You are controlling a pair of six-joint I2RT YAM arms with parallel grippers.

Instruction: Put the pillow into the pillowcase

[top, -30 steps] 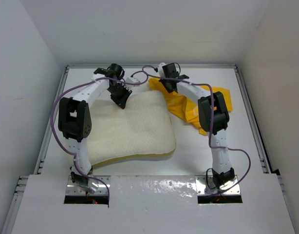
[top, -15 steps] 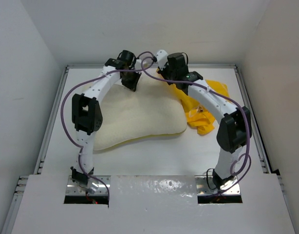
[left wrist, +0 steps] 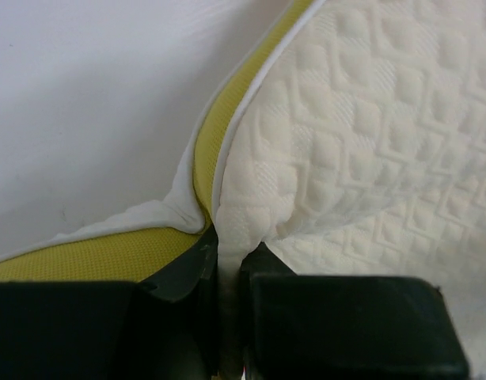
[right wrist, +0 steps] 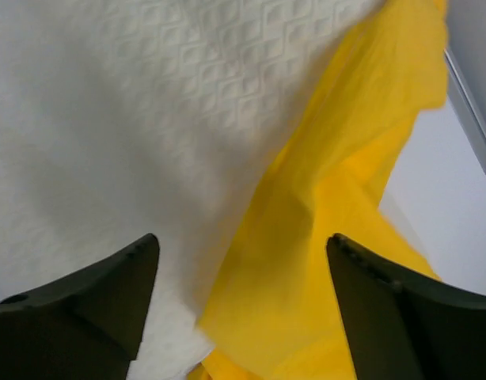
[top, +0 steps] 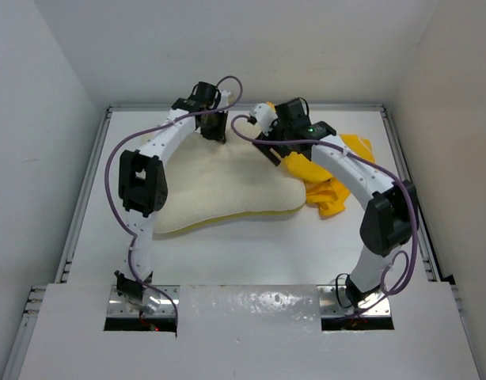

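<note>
Clamped left gripper (left wrist: 227, 265), wide-parted right gripper (right wrist: 241, 245)

No legible text, label, brand, number or sign in any view, cream-white quilted rectangular pillow (top: 227, 190) showing only an embossed diamond pattern, crumpled bright yellow thin fabric pillowcase (top: 326, 198) showing plain folds, no print readable.

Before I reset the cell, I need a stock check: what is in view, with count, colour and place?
pillow: one, cream-white with a yellow edge band, middle of the table
pillowcase: one, bright yellow, crumpled against the pillow's right edge
table: one, white, under everything
left gripper: one, black, shut on the pillow's far edge
right gripper: one, black, open above where pillow and pillowcase meet
</note>
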